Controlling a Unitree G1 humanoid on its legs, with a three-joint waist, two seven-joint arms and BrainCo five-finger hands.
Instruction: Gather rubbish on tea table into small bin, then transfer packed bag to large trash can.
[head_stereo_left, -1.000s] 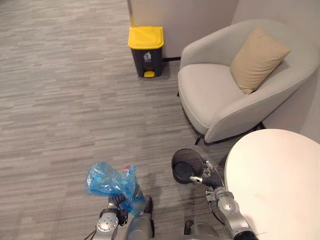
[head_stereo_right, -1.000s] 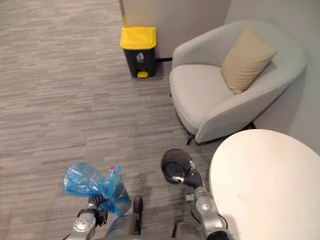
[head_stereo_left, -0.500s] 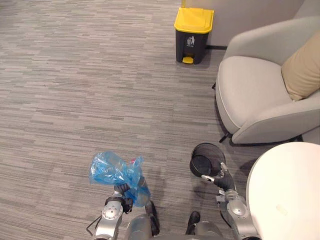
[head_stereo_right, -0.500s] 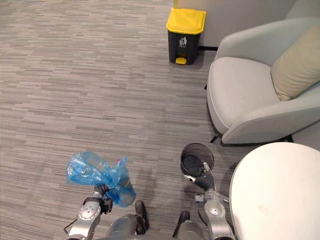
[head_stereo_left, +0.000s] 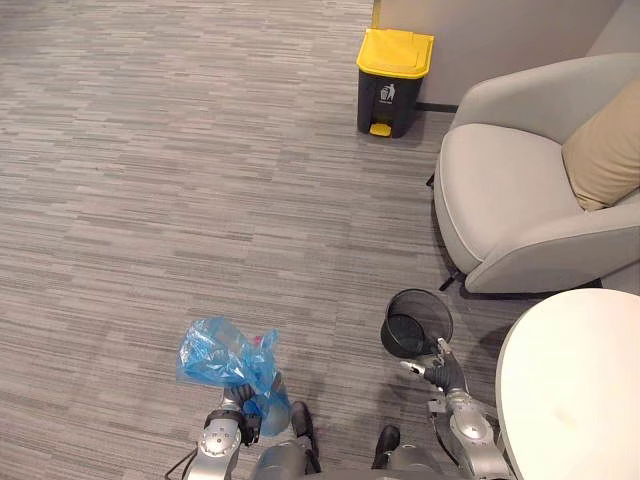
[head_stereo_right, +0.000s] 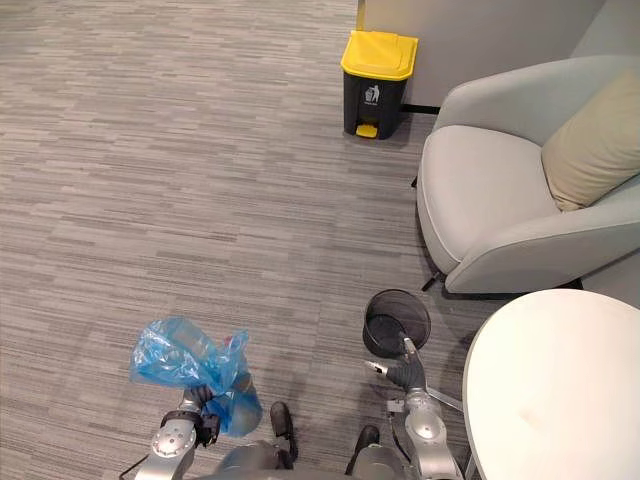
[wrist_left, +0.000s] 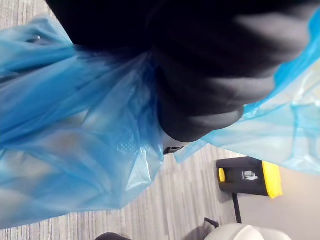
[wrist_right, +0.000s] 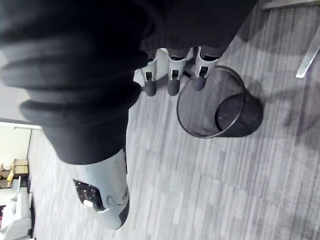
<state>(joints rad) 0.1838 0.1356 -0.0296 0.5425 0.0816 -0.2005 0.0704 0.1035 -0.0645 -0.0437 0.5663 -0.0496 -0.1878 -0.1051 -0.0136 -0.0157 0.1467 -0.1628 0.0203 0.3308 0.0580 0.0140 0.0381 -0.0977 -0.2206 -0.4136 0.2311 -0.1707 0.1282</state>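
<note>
Left eye view: packed blue bag (head_stereo_left: 222, 352) held above the carpet (head_stereo_left: 150, 200), with the large trash can (head_stereo_left: 394, 80) far off by the wall.
At near left, the left hand (head_stereo_left: 236, 402) is clenched round the gathered neck of the blue bag. The right hand (head_stereo_left: 434, 370) is loose-fingered and empty, just beside the black mesh small bin (head_stereo_left: 417, 322), which stands on the floor between the grey armchair (head_stereo_left: 510, 200) and the round white tea table (head_stereo_left: 570, 390) at near right. Left wrist view: blue plastic bunches against the dark hand cover, with the yellow-lidded large trash can beyond. Right wrist view: nearly straight fingers (wrist_right: 172, 82) point toward the open mouth of the small bin.
</note>
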